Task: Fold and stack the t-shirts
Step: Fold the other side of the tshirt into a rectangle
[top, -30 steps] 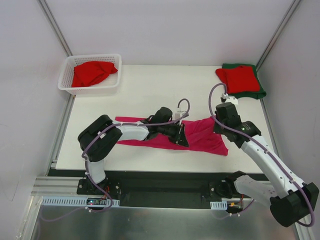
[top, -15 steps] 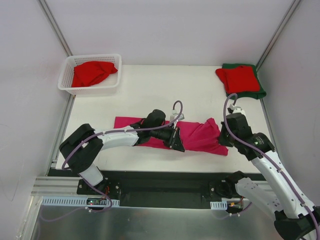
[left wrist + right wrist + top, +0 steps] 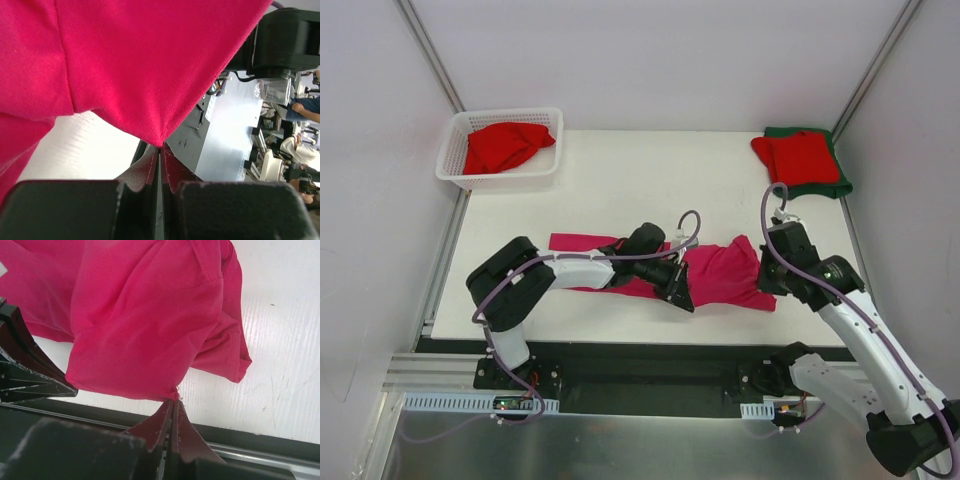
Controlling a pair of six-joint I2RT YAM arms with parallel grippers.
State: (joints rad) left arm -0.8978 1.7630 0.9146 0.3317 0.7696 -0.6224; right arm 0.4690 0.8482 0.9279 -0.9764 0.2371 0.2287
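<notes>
While my left gripper (image 3: 160, 146) and right gripper (image 3: 172, 401) stay clamped on the pink t-shirt (image 3: 722, 272), the left has edged toward the front table edge.

pink t-shirt (image 3: 720, 272) mid-table | left gripper (image 3: 684, 298) on its middle | right gripper (image 3: 764, 285) at its right end

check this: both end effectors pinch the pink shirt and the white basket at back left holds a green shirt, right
The white basket holds a red shirt, not a green one; the top external view shows it. The left end effector and right end effector do pinch the pink shirt.
</notes>
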